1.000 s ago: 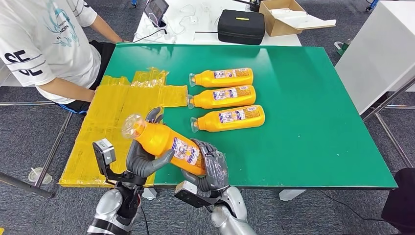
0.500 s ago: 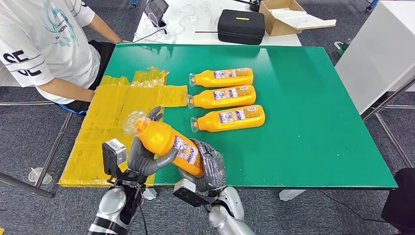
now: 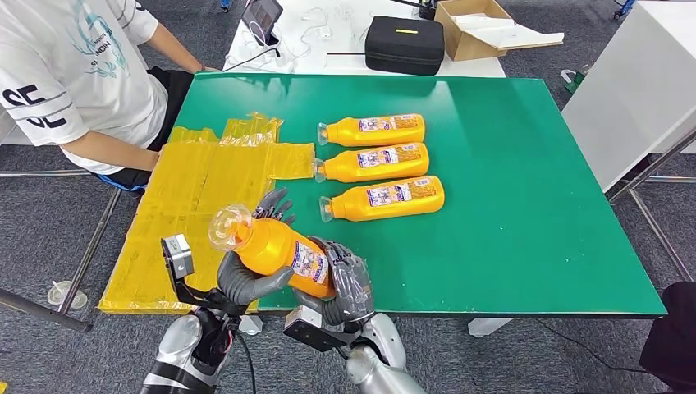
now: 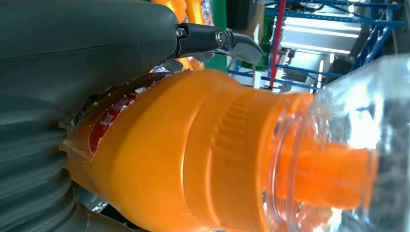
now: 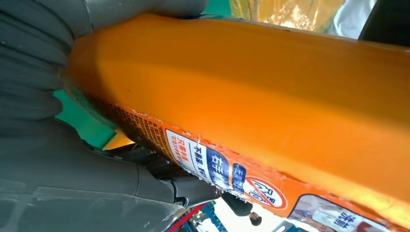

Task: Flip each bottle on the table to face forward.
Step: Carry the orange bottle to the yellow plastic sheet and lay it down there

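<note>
1. I held an orange bottle in my right hand above the near edge of the green table; it lay tilted, its clear cap raised toward my left and its base low toward my right.
2. My left hand was open around the bottle below the neck, thumb under the body and the other fingers spread behind it; in the left wrist view the orange neck sat inside the clear cap.
3. My right hand wrapped the bottle's base end, its fingers closed over the lower body; the right wrist view showed the label's printed strip along the bottle's side.
4. Three more orange bottles lay on their sides in a row at mid-table, caps to my left, labels up: far, middle, near.
5. Yellow plastic sheeting covered the table's left part; a person in a white T-shirt sat just beside that side.
</note>
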Motion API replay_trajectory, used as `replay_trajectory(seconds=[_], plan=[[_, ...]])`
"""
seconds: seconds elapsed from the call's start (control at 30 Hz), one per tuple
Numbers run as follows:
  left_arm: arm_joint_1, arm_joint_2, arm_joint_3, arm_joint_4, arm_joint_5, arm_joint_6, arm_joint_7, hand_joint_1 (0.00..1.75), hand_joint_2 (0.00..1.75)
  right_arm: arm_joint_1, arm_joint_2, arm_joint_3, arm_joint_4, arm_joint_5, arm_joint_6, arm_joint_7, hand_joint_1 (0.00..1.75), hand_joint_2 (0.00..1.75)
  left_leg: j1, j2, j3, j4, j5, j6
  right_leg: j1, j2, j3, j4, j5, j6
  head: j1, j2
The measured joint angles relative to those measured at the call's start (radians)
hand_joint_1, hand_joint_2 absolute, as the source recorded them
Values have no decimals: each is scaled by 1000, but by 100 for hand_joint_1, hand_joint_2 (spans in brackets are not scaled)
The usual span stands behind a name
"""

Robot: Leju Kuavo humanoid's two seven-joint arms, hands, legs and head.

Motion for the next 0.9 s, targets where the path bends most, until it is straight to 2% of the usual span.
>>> replay_trajectory(seconds=[0.2, 0.63, 0.67, 0.7, 0.77, 0.8, 0.83, 0.9], plan=[[-6, 7, -24, 21, -136, 129, -4, 0, 175, -3, 0, 8, 12, 12, 0, 15, 166, 175, 0, 0, 0, 0, 0, 0, 0, 0, 0, 0, 0, 0, 0, 0], [-7, 8, -35, 33, -183, 177, -17, 1, 175, -3, 0, 8, 25, 11, 0, 23, 164, 175, 0, 0, 0, 0, 0, 0, 0, 0, 0, 0, 0, 0, 0, 0], [-7, 8, -35, 33, -189, 183, -18, 18, 175, -3, 0, 8, 26, 11, 0, 24, 164, 175, 0, 0, 0, 0, 0, 0, 0, 0, 0, 0, 0, 0, 0, 0], [-7, 8, -35, 33, -193, 187, -18, 51, 175, -3, 0, 8, 26, 11, 0, 25, 164, 175, 0, 0, 0, 0, 0, 0, 0, 0, 0, 0, 0, 0, 0, 0], [-6, 7, -35, 33, -196, 193, -17, 137, 175, -3, 0, 8, 27, 11, 0, 26, 163, 175, 0, 0, 0, 0, 0, 0, 0, 0, 0, 0, 0, 0, 0, 0], [-6, 7, -35, 33, -194, 192, -17, 163, 175, -3, 0, 8, 28, 11, 0, 27, 161, 175, 0, 0, 0, 0, 0, 0, 0, 0, 0, 0, 0, 0, 0, 0], [-5, 7, -35, 33, -188, 187, -16, 174, 175, -3, 0, 8, 28, 11, 0, 27, 160, 175, 0, 0, 0, 0, 0, 0, 0, 0, 0, 0, 0, 0, 0, 0], [-2, 7, -33, 33, -166, 164, -15, 175, 175, -4, 0, 8, 28, 11, 0, 27, 157, 175, 0, 0, 0, 0, 0, 0, 0, 0, 0, 0, 0, 0, 0, 0]])
